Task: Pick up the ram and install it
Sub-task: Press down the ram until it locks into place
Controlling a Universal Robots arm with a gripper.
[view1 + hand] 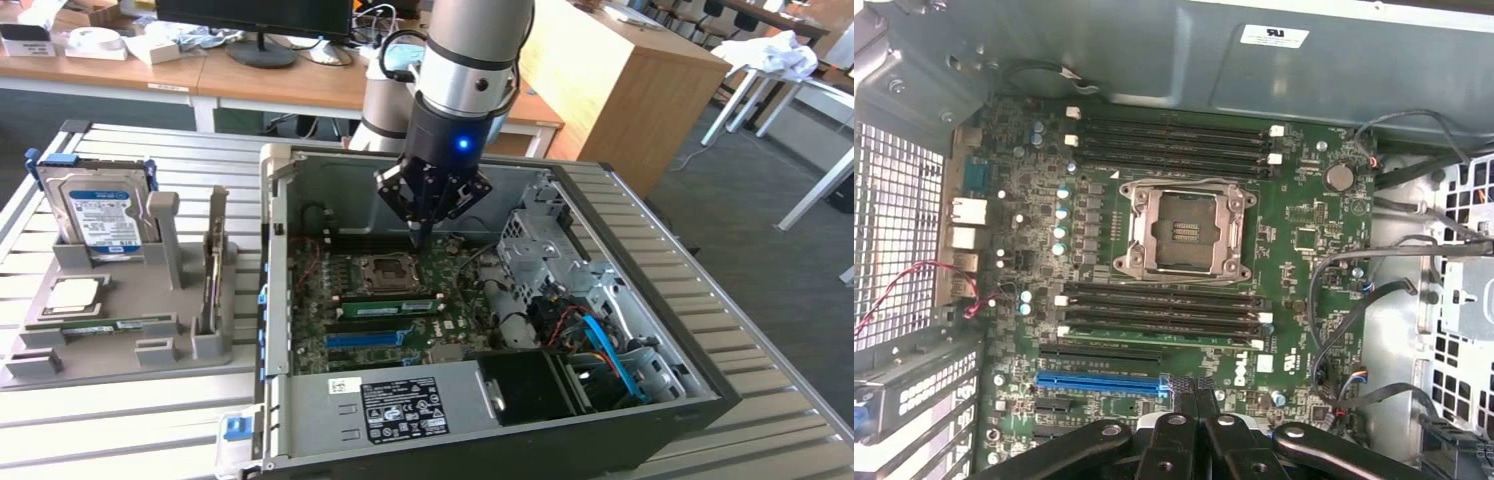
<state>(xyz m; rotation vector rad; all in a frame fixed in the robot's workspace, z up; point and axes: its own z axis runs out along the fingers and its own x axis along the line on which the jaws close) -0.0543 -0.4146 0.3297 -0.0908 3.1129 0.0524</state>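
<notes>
Ram (100, 325) lies flat in the grey holder tray (54, 365) outside the case, well off to the exterior view's left of the gripper (423, 238), long axis roughly left-right in that view. Another stick (388, 306) looks seated beside the CPU socket (1184, 229). Gripper clenched, holding nothing, hanging over the motherboard (1324, 300). Case wall (275, 300) stands between gripper and tray. Blue slot (1101, 382) near the claw.

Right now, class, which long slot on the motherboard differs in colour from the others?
The bright blue slot; every other long slot on the board is black.
</notes>
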